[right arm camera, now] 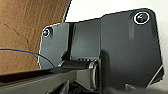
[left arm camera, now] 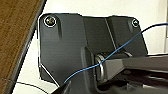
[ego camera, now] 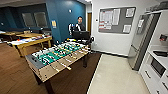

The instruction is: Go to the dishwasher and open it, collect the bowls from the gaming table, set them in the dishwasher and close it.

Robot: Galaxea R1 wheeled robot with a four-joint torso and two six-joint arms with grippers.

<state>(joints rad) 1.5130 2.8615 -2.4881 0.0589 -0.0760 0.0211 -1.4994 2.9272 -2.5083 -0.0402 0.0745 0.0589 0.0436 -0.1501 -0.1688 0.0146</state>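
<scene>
The gaming table stands at centre-left in the head view, with a green field, rods and pale wooden sides, and its near corner is close in front of me. The picture is too blurred to make out any bowls on it. The dishwasher is out of view. In both wrist views the robot's dark plate hangs over brown wood floor and pale floor.
A person stands behind the table's far end. Wooden tables stand at the left. On the right are a steel fridge and white cabinets holding a dark oven. Pale floor lies between them and the table.
</scene>
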